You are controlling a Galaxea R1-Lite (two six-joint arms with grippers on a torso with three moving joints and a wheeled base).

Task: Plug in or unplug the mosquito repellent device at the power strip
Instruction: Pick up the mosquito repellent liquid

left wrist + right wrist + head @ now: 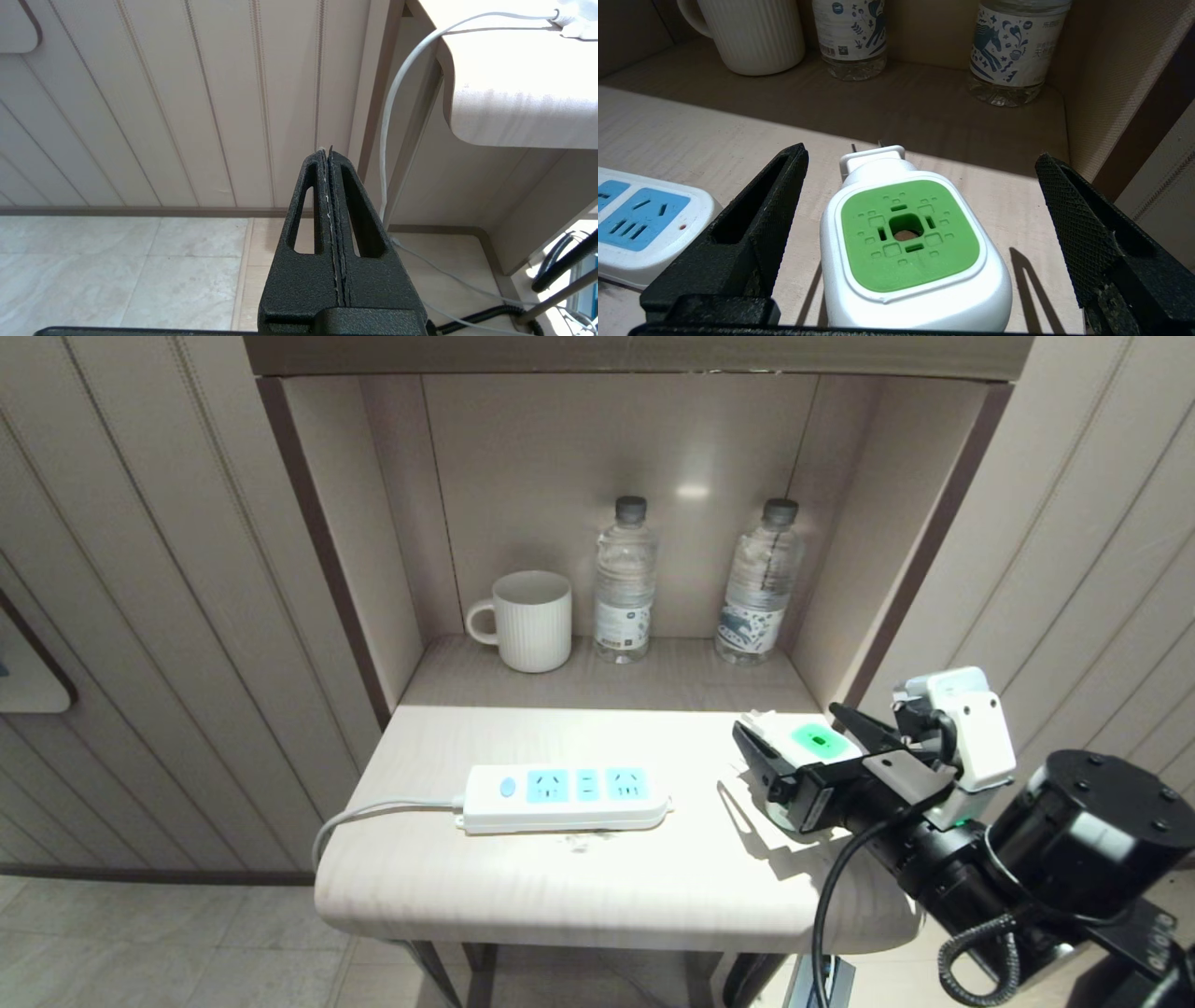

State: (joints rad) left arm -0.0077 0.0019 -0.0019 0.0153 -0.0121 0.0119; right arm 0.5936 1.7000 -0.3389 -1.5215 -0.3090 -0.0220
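Right claw (920, 233) spread wide around the mosquito repellent device (910, 242), not touching it

Device stands near the surface's (523, 877) right edge, unplugged, well apart from the power strip (565, 798); left claw (329, 186) pressed together, down beside the surface.

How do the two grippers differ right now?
The right gripper is open, straddling the mosquito repellent device on the table without touching it. The left gripper is shut, empty, and hangs beside the table, facing the wall. Both have black fingers.

Warm overhead light, glare patch on the beige alcove back panel (693, 492), crisp finger shadows beneath the spread black jaws, sharp focus.
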